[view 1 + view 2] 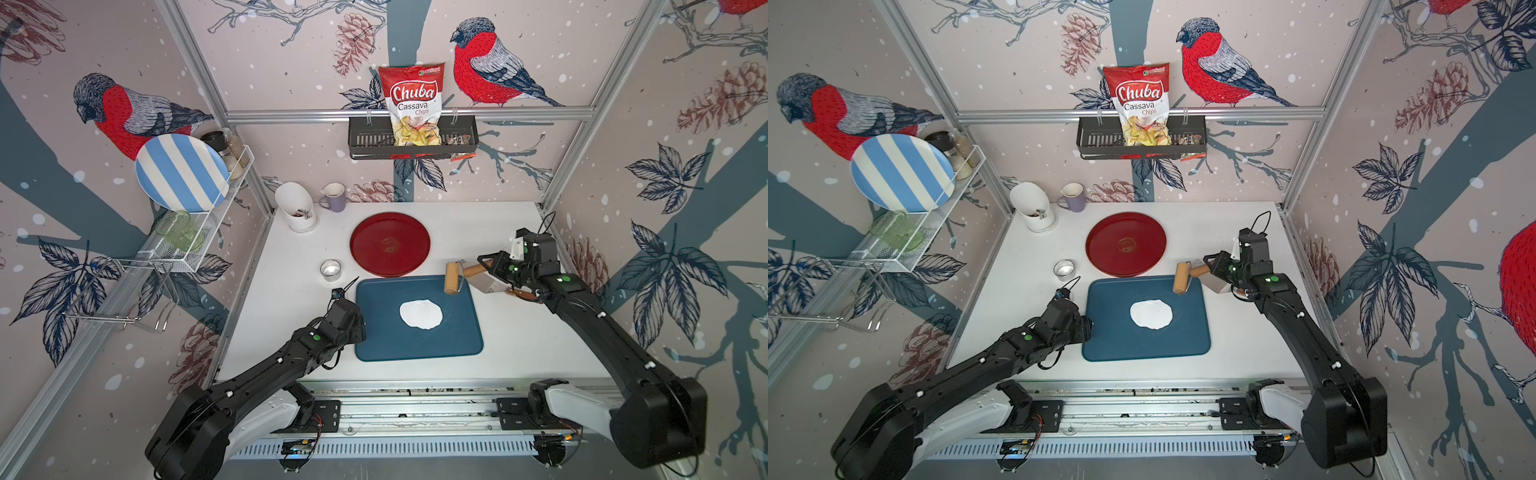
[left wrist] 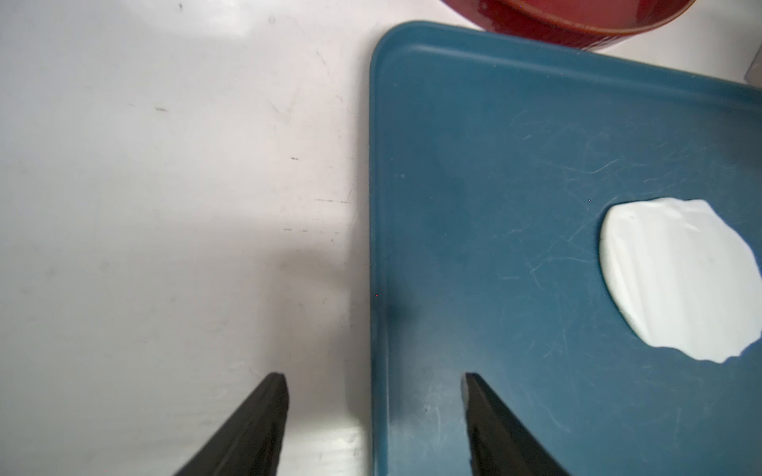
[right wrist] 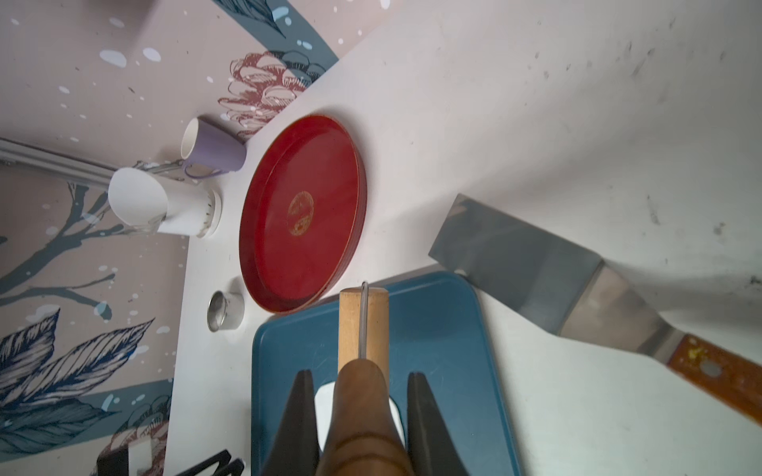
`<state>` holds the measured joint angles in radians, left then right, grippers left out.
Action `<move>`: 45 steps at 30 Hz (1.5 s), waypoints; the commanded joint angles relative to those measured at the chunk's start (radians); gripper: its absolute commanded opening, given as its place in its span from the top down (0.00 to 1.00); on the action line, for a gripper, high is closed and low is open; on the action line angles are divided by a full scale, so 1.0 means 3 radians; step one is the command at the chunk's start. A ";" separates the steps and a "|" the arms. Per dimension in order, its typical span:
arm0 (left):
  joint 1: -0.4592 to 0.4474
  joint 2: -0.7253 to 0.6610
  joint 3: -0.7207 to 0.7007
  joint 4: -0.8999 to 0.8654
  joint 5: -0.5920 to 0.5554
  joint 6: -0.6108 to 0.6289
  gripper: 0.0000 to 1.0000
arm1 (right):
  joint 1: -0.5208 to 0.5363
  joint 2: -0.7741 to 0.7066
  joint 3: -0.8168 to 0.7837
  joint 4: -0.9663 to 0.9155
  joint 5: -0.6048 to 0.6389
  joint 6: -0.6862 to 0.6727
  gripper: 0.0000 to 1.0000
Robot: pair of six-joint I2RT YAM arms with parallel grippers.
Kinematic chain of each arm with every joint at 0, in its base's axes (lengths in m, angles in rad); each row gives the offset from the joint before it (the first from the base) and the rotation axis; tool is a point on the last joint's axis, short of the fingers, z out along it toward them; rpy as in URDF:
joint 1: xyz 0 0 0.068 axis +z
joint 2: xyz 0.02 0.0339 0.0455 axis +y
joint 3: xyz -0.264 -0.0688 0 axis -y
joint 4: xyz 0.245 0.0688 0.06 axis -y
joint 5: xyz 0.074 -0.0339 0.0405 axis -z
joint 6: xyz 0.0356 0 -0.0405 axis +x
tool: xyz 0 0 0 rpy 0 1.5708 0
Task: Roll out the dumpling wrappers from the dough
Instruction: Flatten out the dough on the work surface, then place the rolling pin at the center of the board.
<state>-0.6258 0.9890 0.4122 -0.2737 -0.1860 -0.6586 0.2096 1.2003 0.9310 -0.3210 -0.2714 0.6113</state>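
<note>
**Dough flat on the blue tray, rolling pin held at its far corner**

Nearest, the left gripper [image 2: 375, 377] hangs at the left edge of the tray [image 1: 382, 340] with its fingers apart. One is over the white table [image 1: 519, 340] and one over the tray, with only the rim between them. The dough [image 1: 420, 314] lies toward the middle of the tray: a thin white sheet, roundish with an uneven edge, blue showing all round it.

Farther on, the right gripper [image 3: 361, 375] is clamped on the wooden handle of the rolling pin [image 1: 452, 277]. Its barrel sits over the tray's far right corner; whether it touches the tray I cannot tell. Just right of that corner a spatula [image 3: 515, 263] lies on the table.

Past the tray's far edge sits a red plate [image 1: 390, 244], very close to it, with a small metal ring [image 1: 331, 269] off the far left corner — and beyond those, a mug [image 1: 334, 197] and a white holder [image 1: 296, 205].
</note>
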 commanded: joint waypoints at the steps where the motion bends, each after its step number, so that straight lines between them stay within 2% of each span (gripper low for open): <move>1: 0.0010 -0.0135 0.0035 -0.0089 -0.0081 -0.0002 0.17 | -0.0142 0.0272 0.0194 0.0452 -0.0055 0.0032 1.00; 3: 0.0012 -0.0220 0.0043 -0.0054 -0.0081 0.0009 0.07 | -0.0260 0.0514 0.0330 0.0572 -0.0120 0.0047 1.00; 4: 0.0010 -0.0268 0.0048 -0.0039 -0.0081 0.0021 0.05 | -0.0316 0.0675 0.0399 0.0635 -0.0123 0.0081 1.00; 8: 0.0013 -0.0408 0.0074 0.0066 -0.0116 0.0078 0.05 | -0.0484 0.1202 0.0649 0.0942 -0.0239 0.0207 1.00; 14: 0.0018 -0.0460 0.0100 0.0191 -0.0168 0.0119 0.05 | -0.0556 0.1852 0.1006 0.1244 -0.0404 0.0348 1.00; 24: 0.0062 -0.0356 0.0105 0.0267 -0.0341 0.0052 0.05 | -0.0477 0.2414 0.1327 0.1351 -0.0476 0.0352 0.99; 27: 0.0116 -0.0362 0.0124 0.0244 -0.0346 0.0029 0.05 | -0.0451 0.2493 0.1335 0.1344 -0.0476 0.0326 0.93; 32: 0.0194 -0.0367 0.0164 0.0174 -0.0377 0.0037 0.05 | -0.0452 0.2550 0.1307 0.1322 -0.0461 0.0283 0.72; 38: 0.0264 -0.0341 0.0205 0.0139 -0.0382 0.0033 0.05 | -0.0494 0.2541 0.1256 0.1246 -0.0435 0.0214 0.54; 45: 0.0313 -0.0267 0.0291 0.0164 -0.0362 0.0073 0.05 | -0.0616 0.2491 0.1236 0.1073 -0.0341 0.0098 0.41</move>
<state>-0.5381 0.9016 0.4854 -0.2298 -0.2901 -0.6483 0.0364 1.9617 1.3022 0.0196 -0.3950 0.6762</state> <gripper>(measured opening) 0.949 0.583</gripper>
